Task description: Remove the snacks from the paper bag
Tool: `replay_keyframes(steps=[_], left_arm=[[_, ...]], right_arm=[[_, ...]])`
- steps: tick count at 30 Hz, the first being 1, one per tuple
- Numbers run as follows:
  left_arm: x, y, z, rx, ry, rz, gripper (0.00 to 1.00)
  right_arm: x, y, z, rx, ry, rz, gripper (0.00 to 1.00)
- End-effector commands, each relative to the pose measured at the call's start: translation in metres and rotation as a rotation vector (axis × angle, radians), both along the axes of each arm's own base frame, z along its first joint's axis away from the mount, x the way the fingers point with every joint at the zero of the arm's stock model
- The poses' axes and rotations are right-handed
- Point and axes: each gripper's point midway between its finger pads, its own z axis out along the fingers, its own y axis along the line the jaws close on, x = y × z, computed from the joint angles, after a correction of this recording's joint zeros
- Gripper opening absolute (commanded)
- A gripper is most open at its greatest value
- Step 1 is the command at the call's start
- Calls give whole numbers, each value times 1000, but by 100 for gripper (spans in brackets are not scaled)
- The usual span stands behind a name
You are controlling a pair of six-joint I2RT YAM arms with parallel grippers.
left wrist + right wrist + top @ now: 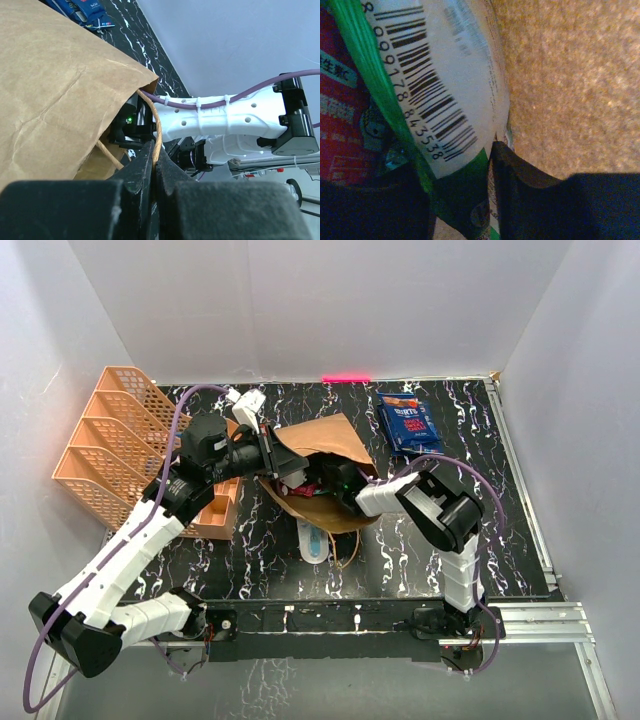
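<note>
Black marbled bench (520,540) carries large brown kraft paper bag (320,435), centre. Left hand (156,160) pinches its twisted handle (158,125); right hand (455,180), inside, is closing on white-green glossy packet (445,85). Best pull straight out the mouth.

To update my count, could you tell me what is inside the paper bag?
The right gripper is closing on a green-white packet, a red packet beside it. The bag hides the rest.

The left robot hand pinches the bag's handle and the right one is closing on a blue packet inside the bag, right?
Not blue: the packet in the right gripper is green and white, as the right wrist view shows. The left gripper does pinch the handle of the paper bag.
</note>
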Motion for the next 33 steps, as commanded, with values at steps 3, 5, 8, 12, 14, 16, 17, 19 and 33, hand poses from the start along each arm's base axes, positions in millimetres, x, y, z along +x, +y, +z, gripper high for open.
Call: replay_keyframes(steps=[3, 5, 8, 12, 14, 16, 17, 19, 33], left_arm=[[-3, 10, 17, -11, -33, 41, 0], [0, 11, 14, 0, -23, 61, 0], [7, 12, 10, 11, -9, 90, 0], [18, 17, 10, 21, -10, 156, 0], [24, 20, 13, 26, -14, 190, 0], [29, 22, 14, 32, -15, 219, 0], [30, 23, 16, 31, -20, 228, 0], [34, 25, 18, 31, -25, 247, 0], [44, 40, 18, 50, -25, 358, 0]], right_arm=[[4, -2, 50, 129, -79, -15, 23], [-5, -3, 53, 138, -52, 1, 15], [-28, 2, 64, 160, -1, 69, 8], [-67, 7, 82, 218, 89, 145, 8], [-89, 12, 84, 252, 159, 189, 8], [-111, 14, 84, 271, 233, 236, 8], [-121, 14, 84, 287, 272, 252, 8], [-139, 15, 88, 313, 331, 276, 8], [-168, -38, 144, 582, 487, 76, 8]])
